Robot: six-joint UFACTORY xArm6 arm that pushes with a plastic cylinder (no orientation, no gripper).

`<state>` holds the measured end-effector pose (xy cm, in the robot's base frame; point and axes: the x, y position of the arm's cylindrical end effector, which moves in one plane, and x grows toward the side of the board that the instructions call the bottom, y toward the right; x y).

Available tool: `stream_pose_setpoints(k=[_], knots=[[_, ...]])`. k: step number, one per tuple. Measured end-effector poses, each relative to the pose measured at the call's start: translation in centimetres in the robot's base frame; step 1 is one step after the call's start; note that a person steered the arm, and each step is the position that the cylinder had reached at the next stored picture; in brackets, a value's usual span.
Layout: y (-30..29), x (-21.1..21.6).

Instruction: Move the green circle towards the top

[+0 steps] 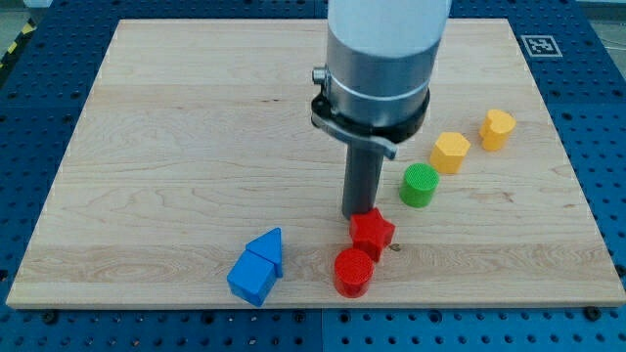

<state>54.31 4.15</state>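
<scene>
No pincer on this rig, so no open/closed state to report: just the dark rod. My tip (358,215) is sitting on the wooden board (176,147) at the upper-left edge of the red star (373,233), looking like it's touching it. Red cylinder (353,273) is sitting just below the star, toward the view's bottom, close or touching. Green circle (419,185) is lying to the right of my tip and slightly higher, apart from it, not in contact. A yellow hexagon and a yellow heart are trailing off diagonally toward the upper right: nearer one (450,152) just beside the green circle, farther one (497,129) beyond. Two blue blocks, a cube and a triangle, touching, are sitting near the bottom edge, left of the reds.
</scene>
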Motion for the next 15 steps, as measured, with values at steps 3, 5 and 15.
stream_pose_setpoints(k=[3, 5, 15], knots=[[0.0, 2.7], [3.3, -2.2], [12.7, 0.3]])
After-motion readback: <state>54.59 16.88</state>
